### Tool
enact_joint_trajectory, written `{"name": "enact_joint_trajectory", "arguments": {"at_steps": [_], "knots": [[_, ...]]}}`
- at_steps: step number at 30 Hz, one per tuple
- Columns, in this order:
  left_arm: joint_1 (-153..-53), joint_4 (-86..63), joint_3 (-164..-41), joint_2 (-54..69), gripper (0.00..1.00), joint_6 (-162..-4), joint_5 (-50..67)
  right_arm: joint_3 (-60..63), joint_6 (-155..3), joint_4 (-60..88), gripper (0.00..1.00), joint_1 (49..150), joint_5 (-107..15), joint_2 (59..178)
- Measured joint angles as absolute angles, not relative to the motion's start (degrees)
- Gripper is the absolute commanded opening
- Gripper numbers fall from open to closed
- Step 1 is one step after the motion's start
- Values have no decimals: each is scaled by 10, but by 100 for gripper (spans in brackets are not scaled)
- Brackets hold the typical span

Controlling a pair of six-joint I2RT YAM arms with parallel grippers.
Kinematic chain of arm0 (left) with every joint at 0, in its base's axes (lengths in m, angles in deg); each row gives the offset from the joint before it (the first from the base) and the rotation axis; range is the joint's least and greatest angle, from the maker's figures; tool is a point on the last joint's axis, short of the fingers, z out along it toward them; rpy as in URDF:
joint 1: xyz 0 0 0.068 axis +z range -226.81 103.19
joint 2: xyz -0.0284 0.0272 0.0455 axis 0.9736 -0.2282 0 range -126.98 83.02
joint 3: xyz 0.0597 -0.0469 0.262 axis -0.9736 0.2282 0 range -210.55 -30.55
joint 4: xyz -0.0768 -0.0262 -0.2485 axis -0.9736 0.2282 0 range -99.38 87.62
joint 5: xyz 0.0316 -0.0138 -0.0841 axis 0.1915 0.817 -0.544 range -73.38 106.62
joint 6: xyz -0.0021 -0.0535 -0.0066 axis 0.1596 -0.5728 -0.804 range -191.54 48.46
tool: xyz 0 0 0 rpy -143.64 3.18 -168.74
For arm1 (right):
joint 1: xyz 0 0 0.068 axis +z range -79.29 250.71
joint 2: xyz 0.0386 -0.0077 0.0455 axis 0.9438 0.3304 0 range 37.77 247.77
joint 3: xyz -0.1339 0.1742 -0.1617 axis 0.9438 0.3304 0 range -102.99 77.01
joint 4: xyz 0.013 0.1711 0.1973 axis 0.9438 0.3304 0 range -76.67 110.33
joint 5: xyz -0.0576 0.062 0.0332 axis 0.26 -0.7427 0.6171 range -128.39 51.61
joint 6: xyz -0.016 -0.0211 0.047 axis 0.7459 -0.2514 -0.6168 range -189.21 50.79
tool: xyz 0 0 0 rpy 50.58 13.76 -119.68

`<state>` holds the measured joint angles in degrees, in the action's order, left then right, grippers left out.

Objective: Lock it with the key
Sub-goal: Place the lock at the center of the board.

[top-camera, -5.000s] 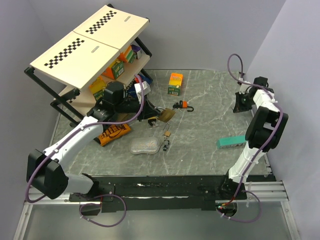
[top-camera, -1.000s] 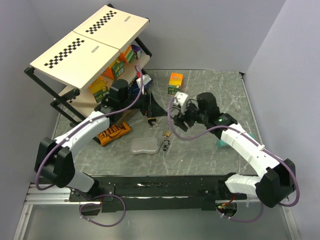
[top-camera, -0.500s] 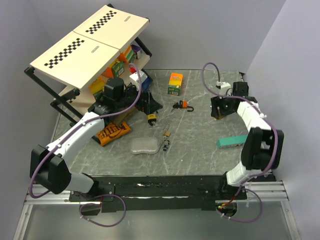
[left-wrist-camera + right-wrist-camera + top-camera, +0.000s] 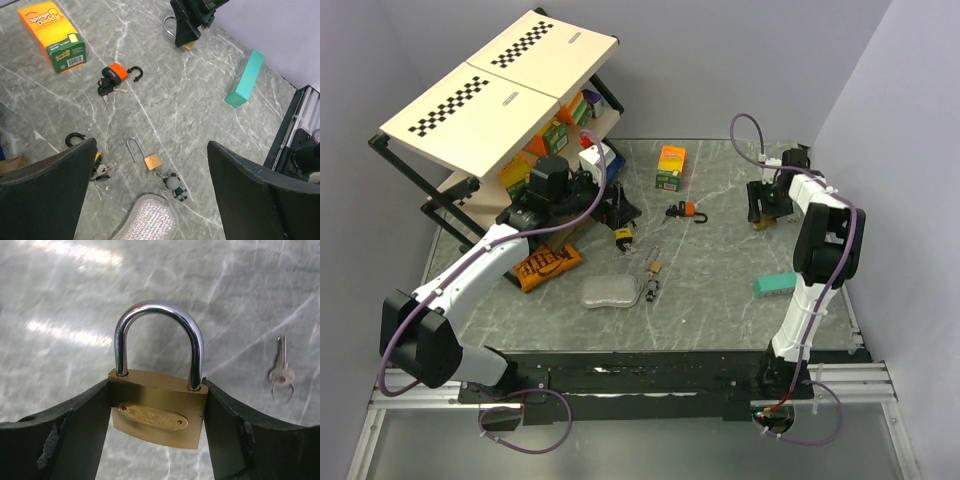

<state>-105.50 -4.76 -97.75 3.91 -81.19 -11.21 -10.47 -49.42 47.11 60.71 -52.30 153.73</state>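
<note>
My right gripper [image 4: 156, 407] is shut on a large brass padlock [image 4: 157, 412]; its steel shackle stands closed and points away from the wrist. A small silver key [image 4: 281, 371] lies on the marble table beyond it, to the right. From above, the right gripper [image 4: 763, 210] is at the table's far right. My left gripper [image 4: 620, 215] hangs open over the middle, holding nothing. Below the left gripper [image 4: 151, 147] lies a small brass padlock [image 4: 150, 159] with its shackle open and a panda keychain [image 4: 175, 184] attached.
An orange padlock with keys [image 4: 116, 75], a yellow padlock with keys [image 4: 95, 162], a silver mesh pouch [image 4: 145, 220], a teal box [image 4: 245, 77] and a sponge box [image 4: 52, 35] lie around. A tilted shelf [image 4: 500, 110] and a snack bag [image 4: 545, 265] stand left.
The right arm has swung from the table's middle to the far right edge, carrying the large padlock. The left gripper has shifted only slightly near the shelf.
</note>
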Motion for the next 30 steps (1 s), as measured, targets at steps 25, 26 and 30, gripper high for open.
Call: {"name": "enact_joint_trajectory", "arguments": {"at_steps": [25,26,30], "knots": [[-1055,-34,-979,39,96,-806,-90,-214,-529,489,95,605,-477,1609],[-1055,-29,-981,39,96,-805,-90,-215,-529,489,95,605,-479,1609],[-1055,-21,-981,41,96,-796,-101,-216,-516,488,97,609,-516,1604]]}}
